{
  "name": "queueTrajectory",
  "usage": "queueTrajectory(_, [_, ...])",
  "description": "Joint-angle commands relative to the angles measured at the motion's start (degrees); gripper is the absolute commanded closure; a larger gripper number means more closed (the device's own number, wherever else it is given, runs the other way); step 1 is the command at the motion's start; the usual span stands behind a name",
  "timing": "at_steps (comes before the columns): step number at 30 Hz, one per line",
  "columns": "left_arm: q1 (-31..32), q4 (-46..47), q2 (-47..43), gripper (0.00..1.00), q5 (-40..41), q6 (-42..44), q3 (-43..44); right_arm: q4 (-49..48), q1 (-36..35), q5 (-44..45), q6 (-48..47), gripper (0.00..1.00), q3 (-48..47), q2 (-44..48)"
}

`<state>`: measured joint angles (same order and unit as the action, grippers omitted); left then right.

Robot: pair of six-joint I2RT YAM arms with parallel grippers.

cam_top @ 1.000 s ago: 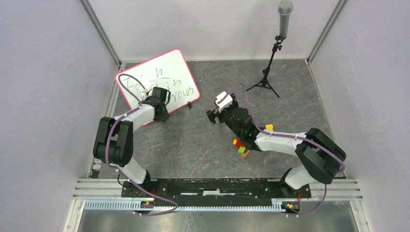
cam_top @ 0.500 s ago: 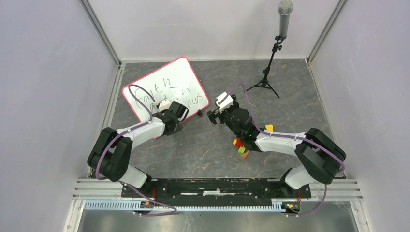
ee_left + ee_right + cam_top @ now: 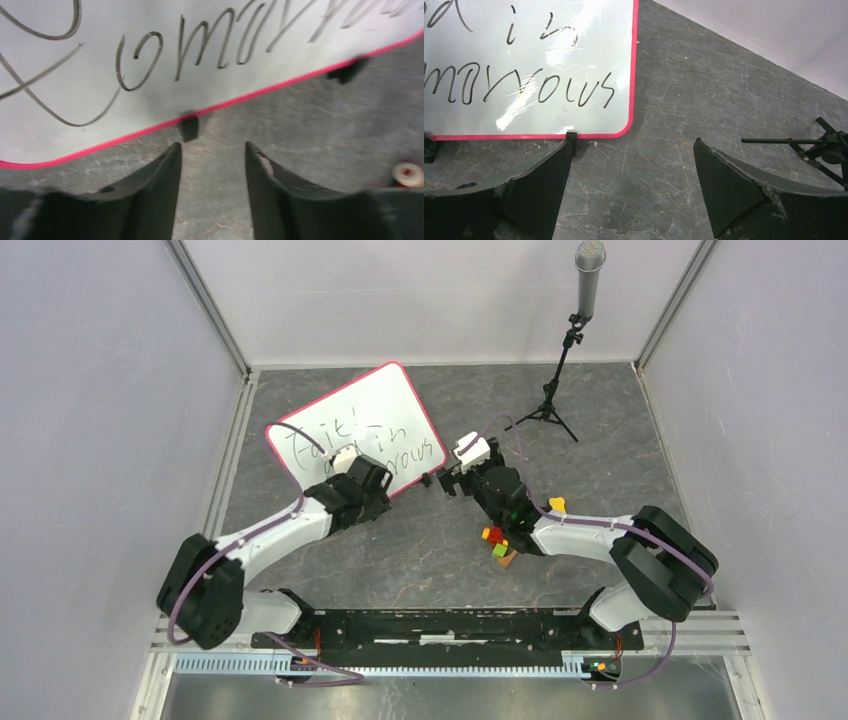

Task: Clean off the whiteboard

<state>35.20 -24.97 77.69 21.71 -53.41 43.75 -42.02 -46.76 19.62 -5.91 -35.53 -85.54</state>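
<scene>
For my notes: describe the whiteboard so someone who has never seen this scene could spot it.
Start at the dark grey stone-patterned table, far-left part, just beyond the left arm's fingers. The whiteboard lies flat there, turned at an angle. It is the only large white panel, with a thin red-pink rim and black handwriting.

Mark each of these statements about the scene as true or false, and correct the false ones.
1. The whiteboard bears black handwriting. True.
2. The left hand is shut on the whiteboard's rim. False: it is open and holds nothing, just beside the board's near edge.
3. The right hand is open and empty. True.
4. The microphone stand stands on the whiteboard. False: it stands apart from the board, on the table at the far right.
</scene>
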Motion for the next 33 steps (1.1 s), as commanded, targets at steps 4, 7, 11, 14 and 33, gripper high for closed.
queueTrajectory(4, [0.3,1.3,-12.9,0.23,-8.5,7.1,0.0,-3.2,0.5,1.8,0.0,0.02,1.1,1.4])
queueTrajectory(7, [-0.2,-3.1,-15.8,0.06,-12.0,15.7,6.2,-3.2,0.5,1.9,0.6,0.02,1.3,1.2])
queueTrajectory(11, [-6.0,-11.8,-14.1,0.0,-14.5,25.6,22.1,-3.3,0.5,0.1,3.7,0.03,1.1,-0.3])
queueTrajectory(14, [-16.1,-11.5,-12.4,0.0,-21.9,26.8,31.4,-1.7,0.2,-4.4,9.4,0.03,-1.9,-3.7])
queueTrajectory(33, [-33.1,-6.3,-0.8,0.0,-26.4,31.2,41.2,7.6,-16.6,-4.7,15.9,0.12,-18.1,-22.9])
